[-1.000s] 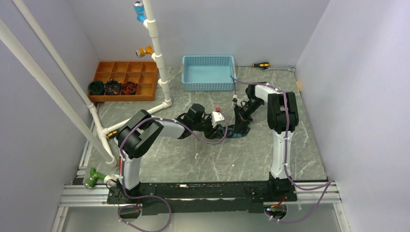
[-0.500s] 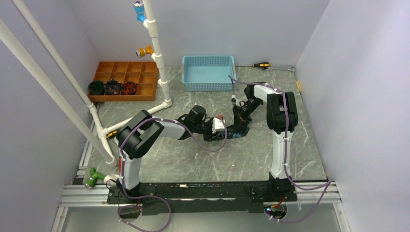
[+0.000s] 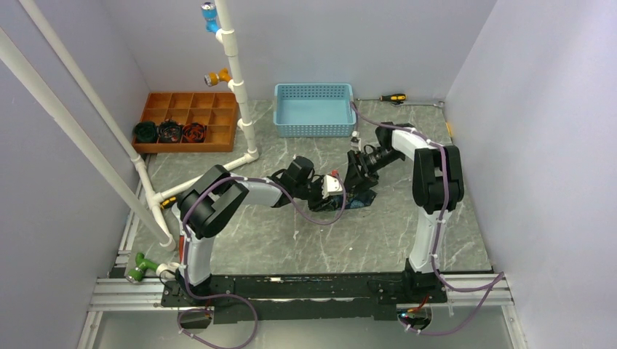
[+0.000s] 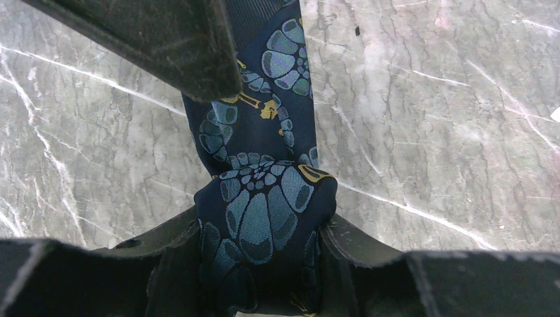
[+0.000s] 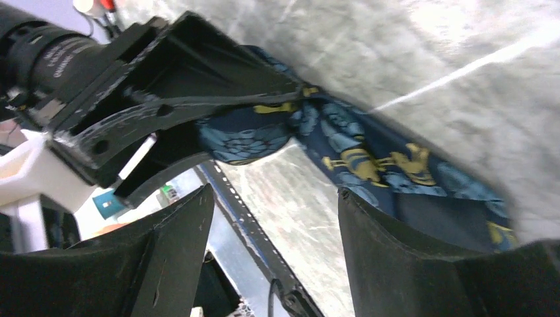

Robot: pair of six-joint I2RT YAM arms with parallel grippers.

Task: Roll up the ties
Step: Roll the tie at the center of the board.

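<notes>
Scanning from the left, we found the wooden tray [image 3: 190,102] at the back, its front row holding dark rolls [image 3: 169,131] that we judged to be finished ties, parked away from the working patch. Nearer the middle, the blue basket [image 3: 313,131] stood against the rear wall, out of both arms' way. In front of it the left gripper [image 4: 261,241] was pinching the rolled-up end of the tie [image 4: 261,165], fingers pressed against either side of the bundle. We took that grip to be what kept the coil from springing loose, while the unrolled tail lay flat on the marble table [image 4: 429,132], running away from it. Just to the right, the right gripper [image 5: 274,205] hung close by that tail with its fingers spread and nothing between them, placed, we thought, to take hold and feed another turn. Farther right, a screwdriver [image 3: 393,97] lay at the back edge, no part of the job. By our count: one tray, three rolls in it, one basket, one tie in hand, two grippers, one screwdriver.
</notes>
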